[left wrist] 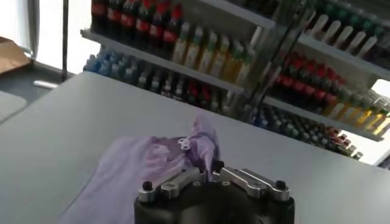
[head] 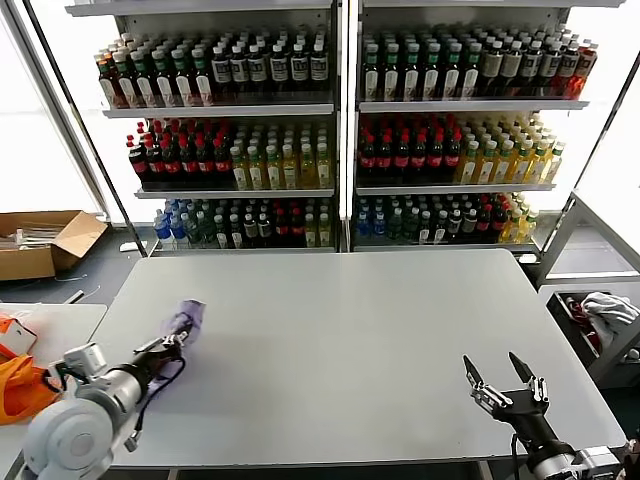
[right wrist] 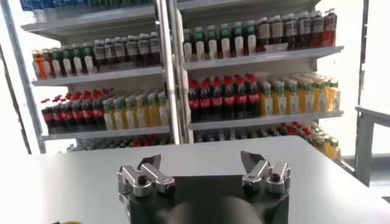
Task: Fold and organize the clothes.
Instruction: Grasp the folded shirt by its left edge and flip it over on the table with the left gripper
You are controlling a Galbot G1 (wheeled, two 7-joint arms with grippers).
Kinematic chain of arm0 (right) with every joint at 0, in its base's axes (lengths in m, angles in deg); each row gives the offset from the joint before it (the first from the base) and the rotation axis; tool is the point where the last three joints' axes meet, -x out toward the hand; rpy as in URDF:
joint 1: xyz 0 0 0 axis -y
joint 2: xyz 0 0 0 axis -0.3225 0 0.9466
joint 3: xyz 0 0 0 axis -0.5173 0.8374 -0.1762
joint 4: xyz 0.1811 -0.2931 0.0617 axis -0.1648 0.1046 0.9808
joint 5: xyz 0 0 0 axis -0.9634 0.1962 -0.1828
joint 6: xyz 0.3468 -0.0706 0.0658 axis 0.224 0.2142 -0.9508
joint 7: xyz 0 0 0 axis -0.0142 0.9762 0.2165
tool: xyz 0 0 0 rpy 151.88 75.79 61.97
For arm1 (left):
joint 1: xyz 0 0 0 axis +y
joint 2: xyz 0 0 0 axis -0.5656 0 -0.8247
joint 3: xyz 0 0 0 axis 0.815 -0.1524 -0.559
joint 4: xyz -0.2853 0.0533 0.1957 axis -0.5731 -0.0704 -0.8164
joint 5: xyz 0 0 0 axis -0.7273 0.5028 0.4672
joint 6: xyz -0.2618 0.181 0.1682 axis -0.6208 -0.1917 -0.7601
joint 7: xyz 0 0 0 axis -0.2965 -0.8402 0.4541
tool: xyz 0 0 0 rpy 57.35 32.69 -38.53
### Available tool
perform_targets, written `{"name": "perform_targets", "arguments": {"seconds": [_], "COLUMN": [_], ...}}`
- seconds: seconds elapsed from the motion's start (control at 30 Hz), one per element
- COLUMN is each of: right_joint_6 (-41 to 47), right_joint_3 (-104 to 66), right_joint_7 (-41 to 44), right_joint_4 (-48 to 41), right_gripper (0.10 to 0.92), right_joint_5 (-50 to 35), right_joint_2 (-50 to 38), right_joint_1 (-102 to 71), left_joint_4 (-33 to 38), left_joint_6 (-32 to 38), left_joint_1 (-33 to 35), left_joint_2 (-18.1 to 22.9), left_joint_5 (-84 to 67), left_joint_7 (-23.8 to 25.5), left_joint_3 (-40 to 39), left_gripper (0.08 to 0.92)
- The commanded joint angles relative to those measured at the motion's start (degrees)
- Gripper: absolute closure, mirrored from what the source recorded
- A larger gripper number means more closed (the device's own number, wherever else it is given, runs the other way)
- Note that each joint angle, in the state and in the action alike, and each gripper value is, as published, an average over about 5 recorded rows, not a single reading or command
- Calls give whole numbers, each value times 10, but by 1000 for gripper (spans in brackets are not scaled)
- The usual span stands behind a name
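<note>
The lavender T-shirt point(head: 186, 322) hangs bunched from my left gripper point(head: 176, 340) over the left part of the grey table point(head: 350, 340). In the left wrist view the gripper point(left wrist: 210, 170) is shut on a fold of the T-shirt point(left wrist: 152, 161), which trails away from the jaws; dark purple print shows in the folds. My right gripper point(head: 503, 378) is open and empty above the table's front right corner. It also shows open in the right wrist view point(right wrist: 201, 167).
Shelves of bottled drinks point(head: 330, 140) stand behind the table. A bright orange bag point(head: 20, 385) lies on a side table at the left. A cardboard box point(head: 45, 240) sits on the floor at far left. A white-grey cloth bundle point(head: 610, 310) lies at the right.
</note>
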Motion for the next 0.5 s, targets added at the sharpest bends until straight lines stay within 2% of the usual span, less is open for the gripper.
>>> {"name": "perform_targets", "arguments": {"seconds": [0.03,0.17,0.27,0.37,0.5], "right_joint_6": [6,15,26,40,50], "right_joint_3": [2,28,56,90,138], "right_joint_7": [0,-2,-8,-17,-29], "right_joint_4": [14,17,22,24,11], "right_gripper": [203,203,203,203,203], "right_joint_5": [16,42,57,66,91], "right_joint_2": [19,21,22,22,15], "right_joint_1": [-8,-9,-7,2,24], "left_joint_4": [-163,-228,-235,-214,-153], "left_joint_6": [-4,-3,-1,6,10], "left_joint_1": [-208,-246,-269,-276,-247], "left_joint_2": [206,285,321,322,293], "left_joint_5": [-43,-4,0,-5,-33], "left_joint_7": [-150,-148,-145,-143,-132], "left_joint_3": [-290,-267,-229,-210,-213], "left_gripper": [894,894,894,894,894]}}
